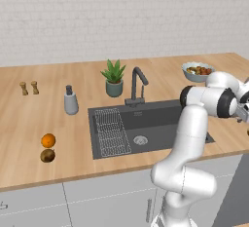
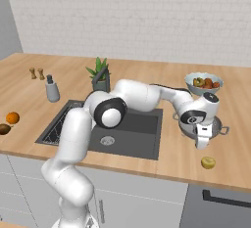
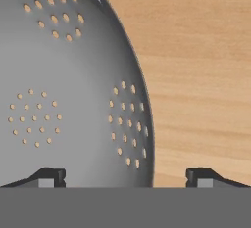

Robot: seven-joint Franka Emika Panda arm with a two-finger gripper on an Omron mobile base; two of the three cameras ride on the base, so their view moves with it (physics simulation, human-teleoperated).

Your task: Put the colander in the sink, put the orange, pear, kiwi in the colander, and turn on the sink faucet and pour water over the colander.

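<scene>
The arm reaches to the right over the counter (image 2: 147, 161), and the pincer (image 2: 202, 141) hangs just above the colander (image 2: 219, 126), which stands on the wood to the right of the sink (image 2: 142, 126), not in it. In the hand view the two fingertips (image 3: 49, 177) stand wide apart, with the colander's rim (image 3: 147, 124) running between them: one tip is over the inside of the bowl and the other is over the bare wood. The pincer is open and it grips nothing. I cannot tell if the tips touch the metal.

The pear (image 2: 208, 162) lies on the counter near the front edge, just beside the colander on its near side (a little to the right of the pincer). The orange (image 1: 48, 140) and the kiwi (image 1: 47, 156) lie close together on the counter, well to the left of the sink, the orange farther from the front edge than the kiwi.

The sink holds a wire rack (image 1: 111, 132) in its left part and a round drain (image 1: 140, 140) in the middle. The faucet (image 1: 137, 82) stands at the far edge of the sink, its spout curving toward the basin.

Behind the colander, at the far right, stands a pale blue bowl (image 2: 203, 83) with mixed fruit. A small plant (image 1: 114, 78) is beside the faucet on its left, then a soap bottle (image 1: 70, 100), and two small shakers (image 1: 29, 87) farther left.
</scene>
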